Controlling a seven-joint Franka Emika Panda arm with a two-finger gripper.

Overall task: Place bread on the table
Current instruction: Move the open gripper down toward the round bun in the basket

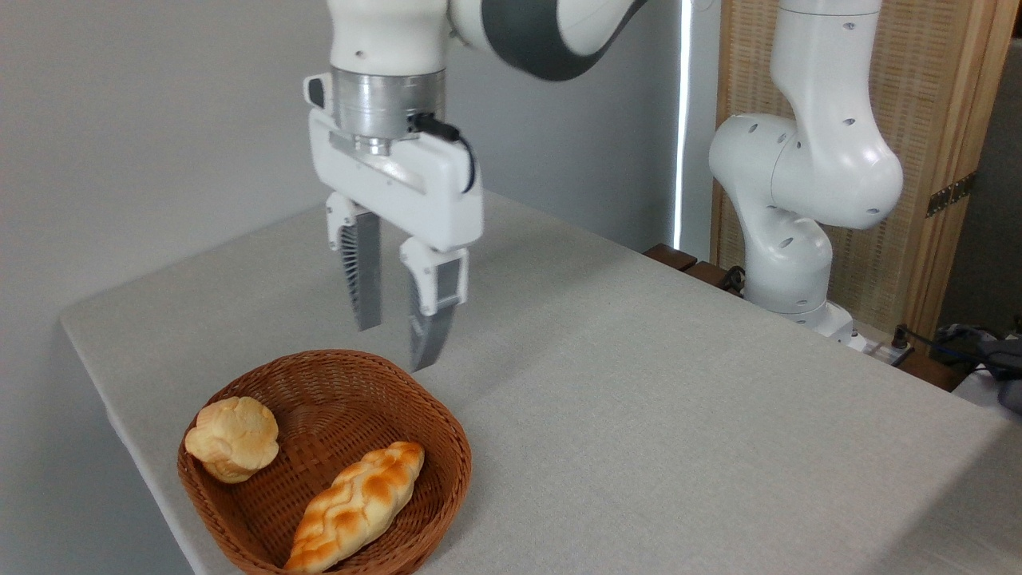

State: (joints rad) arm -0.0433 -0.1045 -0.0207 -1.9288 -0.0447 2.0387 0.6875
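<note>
The bread (232, 438), a small round pale-golden bun with a cracked top, rests against the left wall of a brown wicker basket (444, 435) at the front left of the table (679, 415). My gripper (397, 345) hangs above the basket's far rim, up and to the right of the bun. It is open, fingers pointing down, with nothing between them.
A long braided glazed loaf (358, 506) lies in the basket's front right part. The arm's white base (786, 263) stands at the table's far right edge. Cables and dark gear (990, 351) lie at the far right. A wooden screen (942, 120) stands behind.
</note>
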